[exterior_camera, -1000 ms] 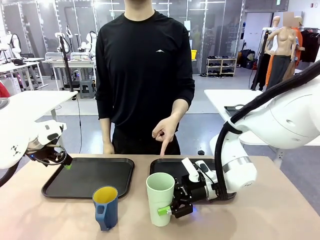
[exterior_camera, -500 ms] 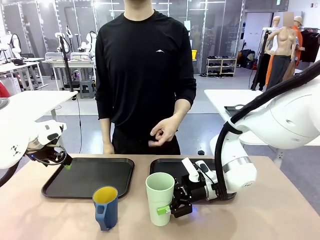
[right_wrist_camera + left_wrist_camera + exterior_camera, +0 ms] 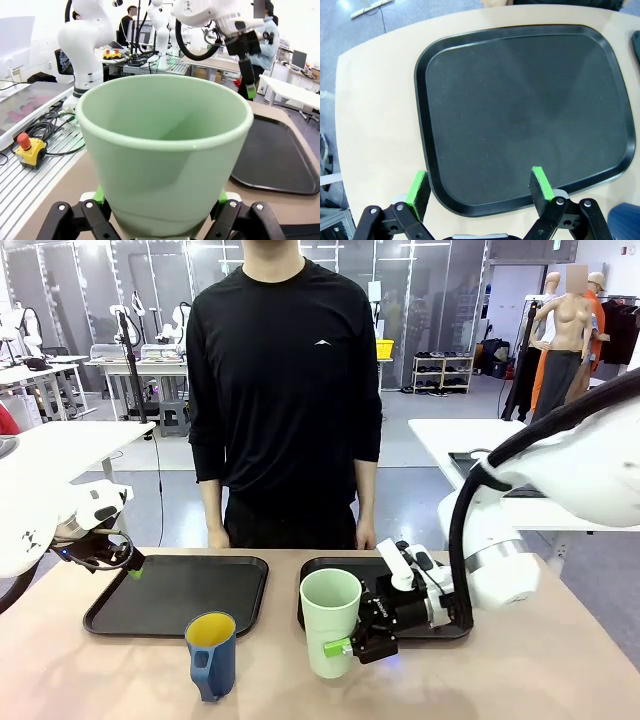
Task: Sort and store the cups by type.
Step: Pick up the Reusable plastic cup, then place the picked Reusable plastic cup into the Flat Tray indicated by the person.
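The tall pale mint-green handleless plastic tumbler (image 3: 330, 625) is held upright by the right gripper (image 3: 345, 646), whose green-padded jaws are clamped on its lower wall from both sides. In the right wrist view the tumbler (image 3: 162, 150) is seen close up, with a pad (image 3: 98, 195) pressed against each flank near the base. The tumbler is raised at the near left corner of the right-hand black rectangular plastic tray (image 3: 350, 566); its base is clear of the light wooden table (image 3: 560, 670).

The shorter dark blue mug with a yellow interior (image 3: 212, 654) is stood on the table, just in front of the near right corner of the left-hand black tray (image 3: 180, 590), with its handle turned toward the camera.

The left gripper (image 3: 126, 562) is held above the left edge of that tray (image 3: 520, 115), its jaws spread wide with nothing between them (image 3: 480, 181).

A person in a black long-sleeved top (image 3: 285, 390) is stood at the far side, arms hanging down.
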### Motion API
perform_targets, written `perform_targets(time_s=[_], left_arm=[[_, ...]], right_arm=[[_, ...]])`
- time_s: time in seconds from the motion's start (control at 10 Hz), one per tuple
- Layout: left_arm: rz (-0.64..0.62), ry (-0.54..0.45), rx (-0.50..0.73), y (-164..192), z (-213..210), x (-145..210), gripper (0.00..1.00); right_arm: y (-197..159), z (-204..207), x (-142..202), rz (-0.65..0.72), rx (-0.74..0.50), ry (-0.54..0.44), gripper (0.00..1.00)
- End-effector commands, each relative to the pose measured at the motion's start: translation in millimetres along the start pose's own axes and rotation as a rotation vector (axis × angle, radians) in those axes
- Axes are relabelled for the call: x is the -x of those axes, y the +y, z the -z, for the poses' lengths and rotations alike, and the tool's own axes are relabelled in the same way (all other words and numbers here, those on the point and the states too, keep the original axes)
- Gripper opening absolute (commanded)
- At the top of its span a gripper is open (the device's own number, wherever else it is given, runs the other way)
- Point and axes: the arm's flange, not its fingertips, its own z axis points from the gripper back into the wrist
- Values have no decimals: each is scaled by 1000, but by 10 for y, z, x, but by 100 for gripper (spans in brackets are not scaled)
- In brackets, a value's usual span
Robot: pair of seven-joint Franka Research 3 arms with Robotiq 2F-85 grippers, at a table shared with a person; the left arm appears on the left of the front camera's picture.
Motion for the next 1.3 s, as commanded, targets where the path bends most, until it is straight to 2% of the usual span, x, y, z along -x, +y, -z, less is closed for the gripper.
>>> perform_targets(time_s=[0.0,0.2,0.5,0.6,1.2], left_arm=[[0,-2,-2,25,-8,-4,100],[0,-2,-2,25,-8,-4,100],[0,-2,-2,25,-8,-4,100],[0,-2,-2,25,-8,-4,100],[0,-2,-2,25,-8,-4,100]], right_arm=[[277,-145,-315,-34,18,10,54],[409,-311,-436,-26,28,21,54],[450,-504,-409,-23,34,3,54],[441,-367,-424,-57,34,21,54],[441,-367,-424,-57,34,21,54]])
